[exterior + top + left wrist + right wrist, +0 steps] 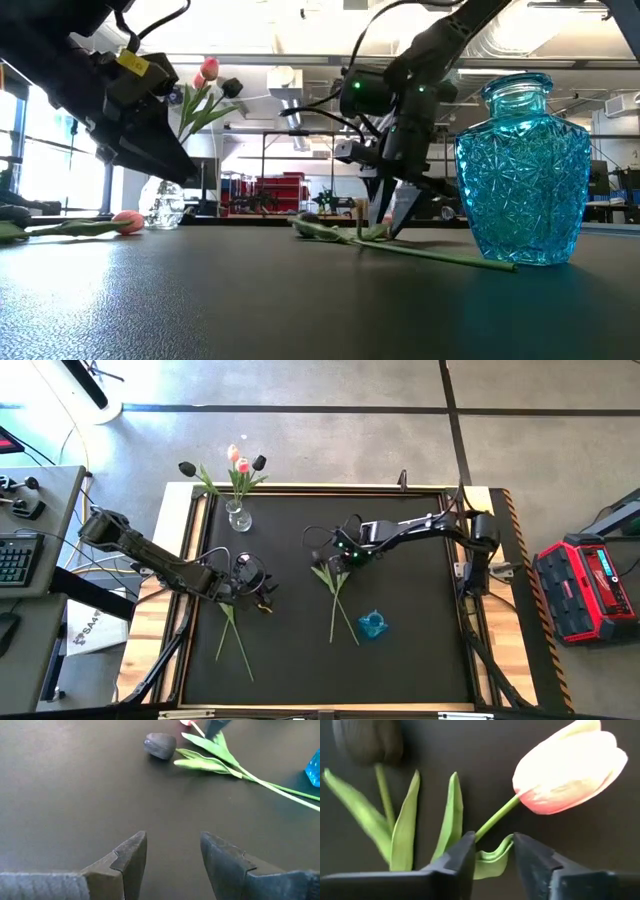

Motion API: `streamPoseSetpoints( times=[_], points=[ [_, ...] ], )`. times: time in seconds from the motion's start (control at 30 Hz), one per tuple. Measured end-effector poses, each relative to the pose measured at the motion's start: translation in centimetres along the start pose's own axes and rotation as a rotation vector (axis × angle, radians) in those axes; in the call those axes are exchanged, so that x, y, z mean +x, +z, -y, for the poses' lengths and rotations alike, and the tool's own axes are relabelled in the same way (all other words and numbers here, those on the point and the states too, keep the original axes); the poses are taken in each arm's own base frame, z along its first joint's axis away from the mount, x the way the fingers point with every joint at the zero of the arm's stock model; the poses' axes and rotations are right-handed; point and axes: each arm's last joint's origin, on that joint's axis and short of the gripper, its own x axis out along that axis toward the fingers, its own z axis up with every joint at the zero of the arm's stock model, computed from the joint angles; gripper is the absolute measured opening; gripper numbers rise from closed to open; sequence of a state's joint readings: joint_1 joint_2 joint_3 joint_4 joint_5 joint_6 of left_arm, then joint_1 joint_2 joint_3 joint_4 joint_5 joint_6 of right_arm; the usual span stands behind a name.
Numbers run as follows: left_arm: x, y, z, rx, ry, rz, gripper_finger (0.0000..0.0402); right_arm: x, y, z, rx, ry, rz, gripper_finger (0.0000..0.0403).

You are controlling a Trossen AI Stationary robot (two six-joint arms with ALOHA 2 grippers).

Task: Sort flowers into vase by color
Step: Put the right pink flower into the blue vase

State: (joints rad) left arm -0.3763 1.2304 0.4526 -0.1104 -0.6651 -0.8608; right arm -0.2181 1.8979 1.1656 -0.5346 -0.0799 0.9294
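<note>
Pale pink artificial tulip (570,765) lies on my black desk (420,640), its thin green stem (495,820) between my right claw's (492,852) spread fingers, so I should pinch low, squarely, sparing the leaf.

Your right arm reaches in from the right edge of the table toward its middle, its tool (492,857) angled down close to the surface with both fingers parted. Your left arm stretches in from the left edge, elbow bent, its tool (172,855) held low, fingers apart and gripping nothing.
</note>
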Motion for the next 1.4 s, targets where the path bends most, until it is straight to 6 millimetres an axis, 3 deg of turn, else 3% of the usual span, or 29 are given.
streamPoseSetpoints(
  times=[0.3, 0.4, 0.77, 1.07, 1.27, 1.4],
  points=[
    [0.0, 0.0, 0.0, 0.0, 0.0, 0.0, 0.0175, -0.3, 1.5, 1.4, -0.08, -0.02, 0.007, 0.0012],
    [0.0, 0.0, 0.0, 0.0, 0.001, 0.001, 0.0174, -1.1, 1.3, 1.5, -0.113, -0.039, 0.002, 0.0007],
    [0.0, 0.0, 0.0, -0.004, 0.001, 0.006, 0.0175, -9.1, -0.6, 1.7, -0.216, -0.096, 0.17, 0.0003],
    [0.0, 0.1, 0.1, -0.025, -0.003, 0.01, 0.0175, -13.7, -3.0, 2.4, -0.219, -0.13, 0.267, 0.0001],
    [0.0, 0.1, 0.1, -0.027, -0.005, 0.01, 0.0175, -13.1, -3.4, 2.9, -0.193, -0.196, 0.198, 0.0006],
    [-0.2, -0.1, 0.2, -0.026, -0.016, 0.007, 0.0175, -11.5, -3.1, 4.1, -0.188, -0.336, 0.08, 0.0046]
  ],
)
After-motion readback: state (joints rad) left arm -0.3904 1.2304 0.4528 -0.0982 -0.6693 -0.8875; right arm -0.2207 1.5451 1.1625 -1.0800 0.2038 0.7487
